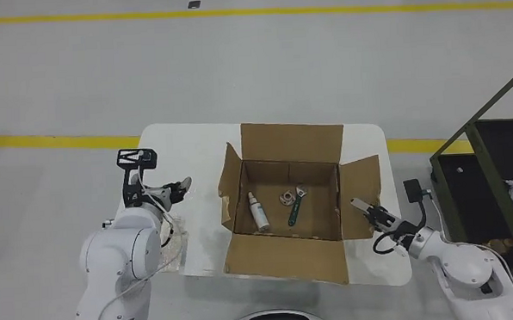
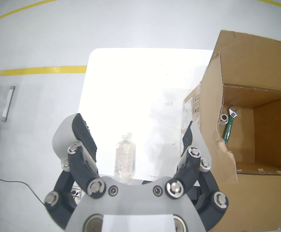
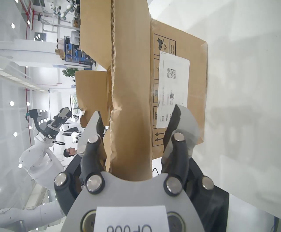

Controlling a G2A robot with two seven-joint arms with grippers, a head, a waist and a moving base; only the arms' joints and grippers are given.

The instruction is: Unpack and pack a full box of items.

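The left gripper [image 2: 136, 126] gapes wide over a bottle [image 2: 125, 158] on the table [image 2: 131, 83] beside the box [image 1: 287, 258]; the right gripper [image 3: 136, 115], spread, straddles its flap [image 3: 131, 83].

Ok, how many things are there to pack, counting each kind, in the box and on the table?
Bottles: 2, a white bottle in the box and a clear bottle on the table.
Wrenches: 1, the green-handled wrench.
Metal bits: 1, a small metal piece beside the wrench.
Total: 4.
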